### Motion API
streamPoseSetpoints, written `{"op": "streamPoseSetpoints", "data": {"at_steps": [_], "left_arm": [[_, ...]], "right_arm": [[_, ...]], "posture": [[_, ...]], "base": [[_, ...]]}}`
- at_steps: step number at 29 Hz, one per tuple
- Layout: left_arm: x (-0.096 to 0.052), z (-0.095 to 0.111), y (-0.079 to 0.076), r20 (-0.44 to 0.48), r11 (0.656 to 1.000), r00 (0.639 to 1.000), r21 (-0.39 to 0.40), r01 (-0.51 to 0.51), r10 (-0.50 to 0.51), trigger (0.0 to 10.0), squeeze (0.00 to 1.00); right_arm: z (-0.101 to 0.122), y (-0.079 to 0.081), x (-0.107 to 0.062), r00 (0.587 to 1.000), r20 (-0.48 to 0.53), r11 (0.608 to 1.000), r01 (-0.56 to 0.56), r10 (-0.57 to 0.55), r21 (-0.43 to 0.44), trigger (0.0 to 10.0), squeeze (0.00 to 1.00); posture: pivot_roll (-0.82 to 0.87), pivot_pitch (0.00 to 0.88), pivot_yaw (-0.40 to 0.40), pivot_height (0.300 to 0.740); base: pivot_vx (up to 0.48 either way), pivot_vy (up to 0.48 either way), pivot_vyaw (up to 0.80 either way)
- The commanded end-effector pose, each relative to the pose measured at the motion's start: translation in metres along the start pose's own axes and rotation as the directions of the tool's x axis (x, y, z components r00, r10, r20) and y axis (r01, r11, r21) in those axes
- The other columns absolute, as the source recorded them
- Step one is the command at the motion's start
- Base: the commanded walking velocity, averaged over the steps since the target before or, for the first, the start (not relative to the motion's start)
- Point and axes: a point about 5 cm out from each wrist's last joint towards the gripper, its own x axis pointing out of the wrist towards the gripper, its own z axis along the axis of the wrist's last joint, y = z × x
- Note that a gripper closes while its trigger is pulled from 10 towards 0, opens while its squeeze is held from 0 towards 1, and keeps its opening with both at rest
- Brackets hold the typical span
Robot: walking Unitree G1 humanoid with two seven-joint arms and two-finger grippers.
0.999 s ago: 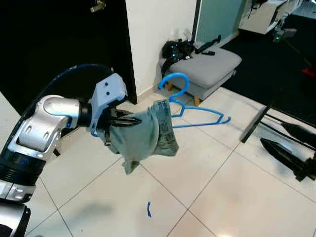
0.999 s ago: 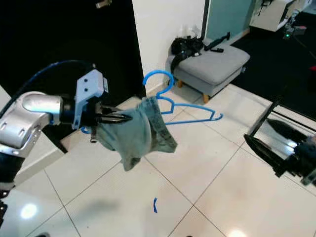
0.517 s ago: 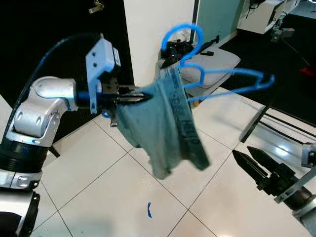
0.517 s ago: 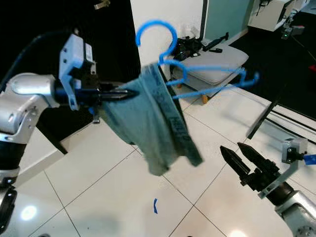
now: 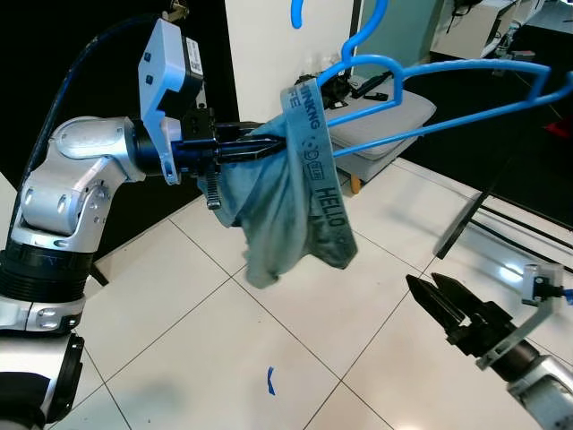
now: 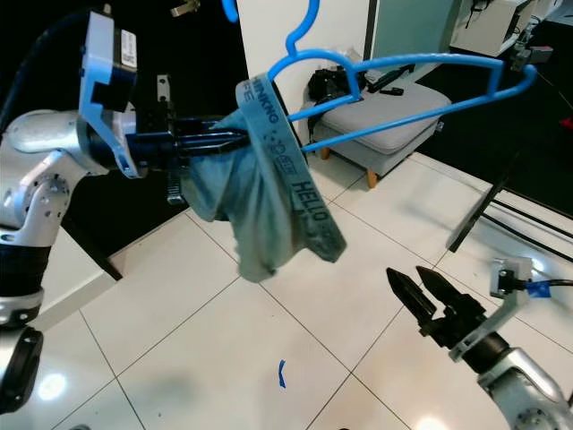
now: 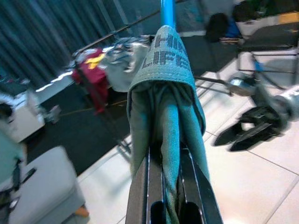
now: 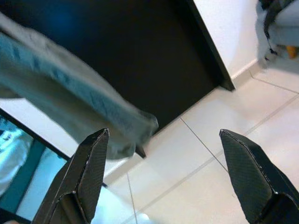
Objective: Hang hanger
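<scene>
The left gripper (image 5: 255, 150) has its two black fingers (image 7: 150, 186) clenched on a fold of grey-green cloth (image 5: 286, 210), pinching it just below the printed waistband, with a strand of the fabric running down between the fingers in the left wrist view. The cloth is draped over the blue hanger (image 5: 430, 98), and the whole bundle is held up in the air at about the height of the robot's raised left arm (image 5: 76, 184), well above the white tiled floor (image 5: 179, 358). The hanger's lower bar and sloping shoulder stretch out to the robot's right; its hook (image 6: 300, 22) rises to the top edge of the eye views, so its tip cannot be made out. The garment hangs loose from the bar, waistband lettering facing the camera.

Lower down on the right, the right gripper (image 6: 417, 294) hovers over the floor with its fingers (image 8: 88, 170) spread wide, grasping nothing, well apart from the cloth.

Behind the hanger, a grey cushioned stool (image 5: 385, 130) stands against the white wall (image 5: 269, 54), with a black bag (image 6: 333, 82) on it. A small blue scrap (image 5: 270, 381) lies on the tiles.
</scene>
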Motion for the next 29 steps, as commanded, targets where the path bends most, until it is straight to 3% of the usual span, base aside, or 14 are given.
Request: {"op": "streamPoseSetpoints", "data": {"at_steps": [1,7,9,16,18,29], "left_arm": [[0.004,-0.002,-0.011,-0.004,0.997,0.997,0.019,0.072,-0.072,10.0,0.00],[0.007,-0.004,-0.018,0.002,0.992,0.992,0.012,0.124,-0.124,10.0,0.00],[0.008,-0.005,-0.024,-0.006,0.985,0.985,0.012,0.171,-0.171,10.0,0.00],[0.009,-0.006,-0.030,-0.019,0.976,0.976,0.011,0.219,-0.218,10.0,0.00],[0.010,-0.004,-0.031,-0.021,0.973,0.973,0.014,0.232,-0.232,10.0,0.00],[0.019,0.004,-0.035,0.023,0.966,0.966,0.020,0.256,-0.257,10.0,0.00]], "right_arm": [[0.008,0.004,0.004,0.998,0.054,0.999,-0.026,0.025,0.025,10.0,0.00],[0.012,0.017,0.015,0.995,0.041,0.996,-0.085,0.086,-0.016,10.0,0.00],[0.012,0.031,0.024,0.986,0.012,0.985,-0.165,0.166,-0.050,10.0,0.00],[0.011,0.048,0.033,0.963,-0.029,0.960,-0.269,0.267,-0.078,10.0,0.00],[0.006,0.055,0.033,0.945,-0.092,0.941,-0.322,0.314,-0.100,10.0,0.00],[0.000,0.060,0.036,0.932,-0.126,0.930,-0.353,0.340,-0.100,10.0,0.00]], "posture": [[-0.02,0.124,0.066,0.740],[-0.02,0.124,0.067,0.740],[-0.02,0.120,0.064,0.740],[-0.01,0.117,0.061,0.740],[-0.01,0.116,0.061,0.740],[0.00,0.110,0.064,0.740]], "base": [[0.000,0.000,0.00],[0.000,0.000,0.00],[0.000,0.000,0.00],[0.000,0.000,0.00],[0.000,0.000,0.00],[0.000,0.000,0.00]]}}
